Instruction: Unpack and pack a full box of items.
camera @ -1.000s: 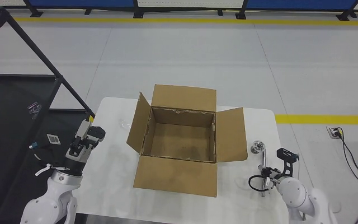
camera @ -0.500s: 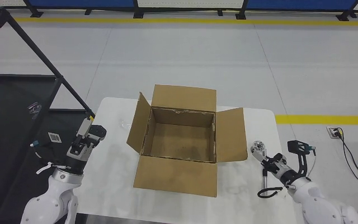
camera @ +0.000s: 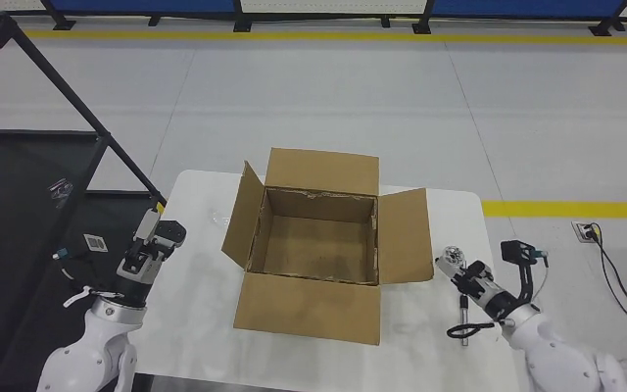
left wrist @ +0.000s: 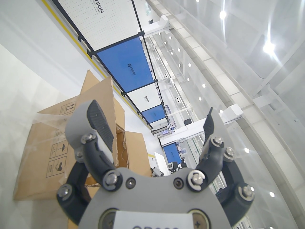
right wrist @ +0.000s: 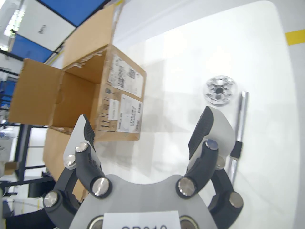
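I am holding my right end effector [right wrist: 146, 117] open just over the bench [camera: 196, 294], near the round metal part [right wrist: 220, 90] and the metal rod [right wrist: 241, 115]. My left end effector [left wrist: 152, 109] is also standing open, left of the cardboard box [camera: 313, 245], which is sitting open mid-bench

— What colour is the open corrugated cardboard box [camera: 312, 245] at frame centre?
— Plain brown inside and out. In the right wrist view, one side carries white paper labels [right wrist: 125, 96] with fine black print.
— And the rounded table [camera: 196, 323]?
— White. At lower right in the top view sit a shiny silver perforated metal disc [camera: 451, 257] and a silver metal rod [right wrist: 241, 115] with a black band.
— The grippers?
— The left gripper [left wrist: 152, 109] and the right gripper [right wrist: 145, 114] both have pale grey fingers, black ribbed pads and silver screws.
— The smooth floor [camera: 343, 88]?
— Pale grey, with a yellow painted stripe [camera: 549, 208].
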Motion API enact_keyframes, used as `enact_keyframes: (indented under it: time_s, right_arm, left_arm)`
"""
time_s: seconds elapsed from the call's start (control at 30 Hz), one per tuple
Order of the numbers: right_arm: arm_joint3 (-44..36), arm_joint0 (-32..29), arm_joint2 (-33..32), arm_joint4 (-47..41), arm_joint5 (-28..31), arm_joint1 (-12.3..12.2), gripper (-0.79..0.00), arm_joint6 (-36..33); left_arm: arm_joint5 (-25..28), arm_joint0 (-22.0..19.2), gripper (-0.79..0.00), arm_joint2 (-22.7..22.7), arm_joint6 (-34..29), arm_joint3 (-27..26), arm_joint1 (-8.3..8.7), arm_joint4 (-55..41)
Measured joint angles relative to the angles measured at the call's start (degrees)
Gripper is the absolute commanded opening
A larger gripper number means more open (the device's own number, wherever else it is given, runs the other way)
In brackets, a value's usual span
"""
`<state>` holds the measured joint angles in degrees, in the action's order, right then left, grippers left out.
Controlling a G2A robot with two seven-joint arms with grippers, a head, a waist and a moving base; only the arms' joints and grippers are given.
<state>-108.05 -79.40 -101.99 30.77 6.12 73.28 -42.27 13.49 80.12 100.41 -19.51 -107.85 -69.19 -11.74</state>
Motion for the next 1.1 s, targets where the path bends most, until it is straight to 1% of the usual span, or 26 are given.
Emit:
enact_keyframes:
  time_s: [0.1,0.2,0.3,0.5,0.6,0.77,0.9,1.1]
  right_arm:
    - [2.68,3.05,-0.79,-5.67,1.91,-0.41,0.0,-2.9]
    - [4.7,5.94,0.45,-7.71,1.83,-0.63,0.0,-3.87]
    - [6.93,8.62,2.61,-7.81,0.57,-0.74,0.0,-3.81]
    - [10.5,13.73,7.05,-6.14,-1.7,-0.98,0.0,-4.76]
    - [10.9,15.09,8.23,-5.78,-2.29,-1.13,0.0,-4.83]
    - [11.12,16.92,10.22,-4.37,-3.68,-1.43,0.0,-6.32]
    - [13.7,20.07,13.35,-2.98,-5.79,-1.48,0.0,-7.63]
    - [17.18,23.46,16.78,-2.84,-6.34,-1.41,0.0,-7.04]
  left_arm:
    - [0.58,0.1,0.0,0.65,1.31,0.18,0.0,0.15]
    - [0.99,0.25,0.0,2.45,4.37,0.74,-0.04,-0.26]
    - [0.72,0.54,0.0,4.96,6.61,2.07,0.01,-0.93]
    - [0.82,2.16,0.0,8.77,7.53,4.15,0.11,-3.43]
    - [1.19,3.01,0.0,9.13,7.09,4.11,0.08,-4.18]
    - [1.77,3.84,0.0,8.3,6.91,3.42,-0.03,-3.6]
    - [2.05,4.07,0.0,7.91,7.01,3.04,-0.09,-3.56]
    - [2.1,4.29,0.0,7.96,6.75,2.93,-0.11,-3.67]
